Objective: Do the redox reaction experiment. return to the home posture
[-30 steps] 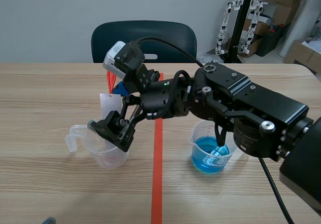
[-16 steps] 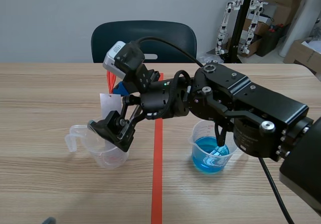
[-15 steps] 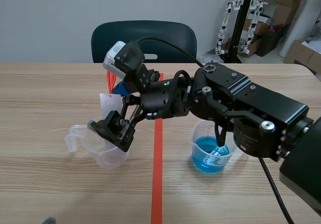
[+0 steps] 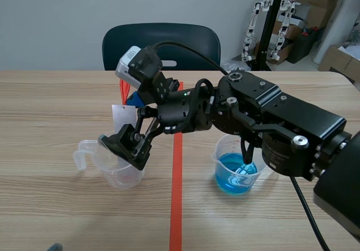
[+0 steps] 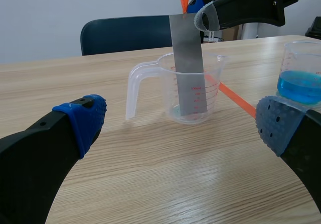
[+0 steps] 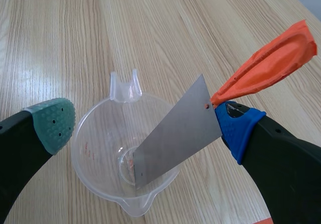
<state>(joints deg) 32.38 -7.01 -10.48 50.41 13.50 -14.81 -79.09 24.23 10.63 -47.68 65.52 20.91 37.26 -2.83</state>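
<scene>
The metal strip point(image 5: 188, 66) stands upright in the cup point(image 4: 121, 179), at 9 o'clock from the beaker point(image 4: 236, 171), leaning on the spread-open right gripper point(image 6: 144, 126); the left gripper point(image 5: 179, 126) also gapes.

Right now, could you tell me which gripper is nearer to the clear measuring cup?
Right. The right gripper hangs just over the clear measuring cup; the left gripper sits back, open, with the cup ahead of it.

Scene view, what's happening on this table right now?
The right gripper, reaching across the middle, is open over the clear measuring cup. A metal strip with an orange ribbon stands in that cup, unclamped. The left gripper is open, low, facing the cup. A beaker of blue liquid stands apart.
</scene>
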